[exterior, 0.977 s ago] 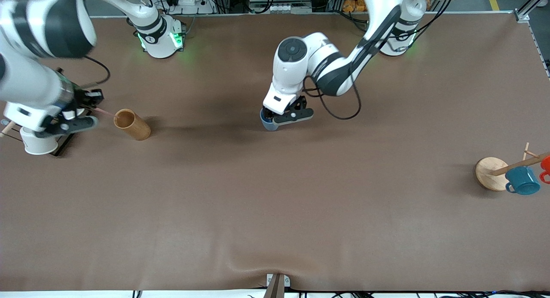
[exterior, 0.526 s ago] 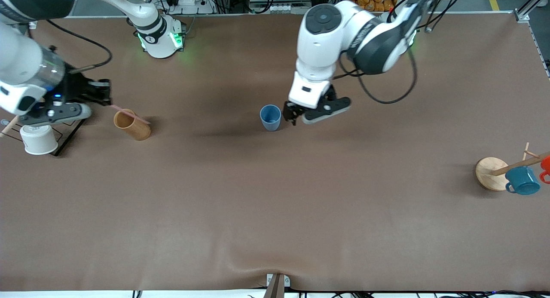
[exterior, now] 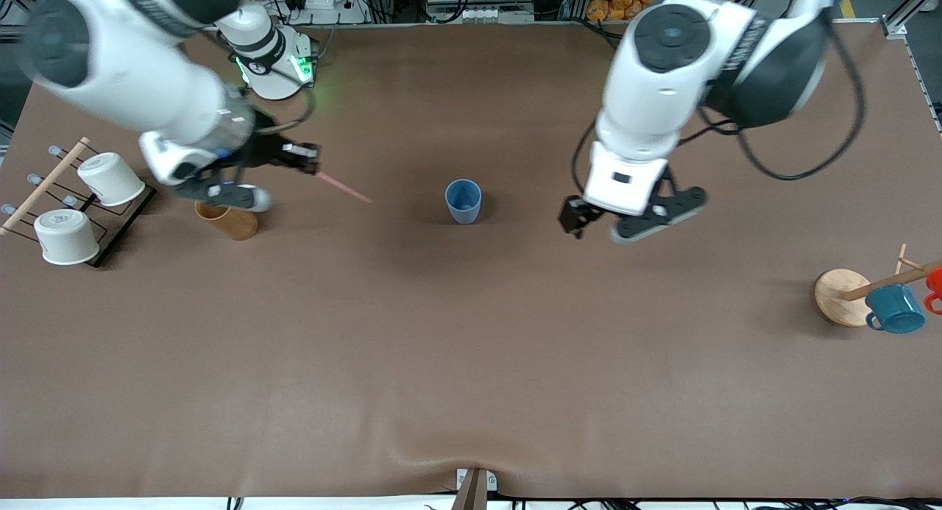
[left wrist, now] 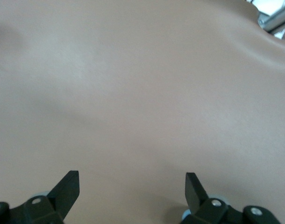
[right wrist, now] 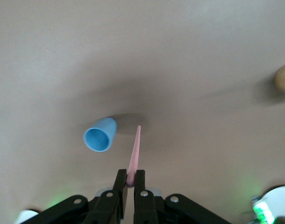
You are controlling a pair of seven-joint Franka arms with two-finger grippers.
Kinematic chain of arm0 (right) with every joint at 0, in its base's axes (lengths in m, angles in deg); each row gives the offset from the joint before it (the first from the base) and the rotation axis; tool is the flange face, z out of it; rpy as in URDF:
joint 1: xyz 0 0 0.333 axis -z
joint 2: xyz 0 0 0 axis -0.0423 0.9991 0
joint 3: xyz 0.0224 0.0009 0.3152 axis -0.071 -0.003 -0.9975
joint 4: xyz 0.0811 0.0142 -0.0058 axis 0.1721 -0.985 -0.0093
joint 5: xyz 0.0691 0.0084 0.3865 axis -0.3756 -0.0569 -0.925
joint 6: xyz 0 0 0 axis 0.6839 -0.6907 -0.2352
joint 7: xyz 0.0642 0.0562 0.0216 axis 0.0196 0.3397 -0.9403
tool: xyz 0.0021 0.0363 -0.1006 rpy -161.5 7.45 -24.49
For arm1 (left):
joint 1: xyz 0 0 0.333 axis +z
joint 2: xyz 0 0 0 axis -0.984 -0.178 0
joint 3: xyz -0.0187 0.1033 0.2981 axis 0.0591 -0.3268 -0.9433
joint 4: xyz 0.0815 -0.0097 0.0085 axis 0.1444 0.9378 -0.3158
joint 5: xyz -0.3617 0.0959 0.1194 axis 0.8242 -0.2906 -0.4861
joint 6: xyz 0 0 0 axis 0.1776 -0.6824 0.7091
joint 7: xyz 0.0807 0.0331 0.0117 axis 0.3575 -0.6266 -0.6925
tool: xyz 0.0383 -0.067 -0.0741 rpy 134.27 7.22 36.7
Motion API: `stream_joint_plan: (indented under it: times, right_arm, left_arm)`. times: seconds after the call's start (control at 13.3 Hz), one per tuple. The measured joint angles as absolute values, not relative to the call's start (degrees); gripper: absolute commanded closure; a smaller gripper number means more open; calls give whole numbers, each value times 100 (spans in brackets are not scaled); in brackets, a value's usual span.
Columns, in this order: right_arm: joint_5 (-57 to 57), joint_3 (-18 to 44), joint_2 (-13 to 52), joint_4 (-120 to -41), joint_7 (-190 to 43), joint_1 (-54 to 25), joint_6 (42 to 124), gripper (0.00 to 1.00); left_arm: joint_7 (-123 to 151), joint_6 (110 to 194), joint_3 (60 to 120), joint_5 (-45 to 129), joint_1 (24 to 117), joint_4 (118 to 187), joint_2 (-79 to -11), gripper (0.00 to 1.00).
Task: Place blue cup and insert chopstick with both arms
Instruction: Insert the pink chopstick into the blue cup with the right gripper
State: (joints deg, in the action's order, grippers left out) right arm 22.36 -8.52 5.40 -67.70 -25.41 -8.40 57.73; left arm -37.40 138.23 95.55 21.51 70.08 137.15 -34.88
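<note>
Since the earlier frame, your left gripper (exterior: 597, 227) has drawn away from the blue cup (exterior: 463, 200) toward its own end of the table, jaws open and empty. Your right gripper (exterior: 309, 157), clamped on the pink chopstick (exterior: 344, 189), has come over past the wooden cup (exterior: 227, 219). The blue cup stands upright mid-table, unheld. Risk: the chopstick's slanted tip may catch the rim and tip the light cup.

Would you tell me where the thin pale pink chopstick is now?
The right gripper holds the thin pale pink chopstick in the air, between the wooden cylinder and the light-blue cup.
</note>
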Motion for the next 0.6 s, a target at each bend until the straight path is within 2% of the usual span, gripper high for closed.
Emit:
stream_joint_plan:
  times: [0.23, 0.6]
  right_arm:
    - [2236, -1191, 700, -6893, -1614, -1148, 6260, 100]
    - [2366, -1231, 1039, -7023, -655, -1824, 6922, 100]
  left_arm:
    - [-3546, 13561, 9562, 2495, 7505, 13675, -3240, 0]
    - [-2172, 13264, 9527, 2564, 8124, 13662, -2924, 0]
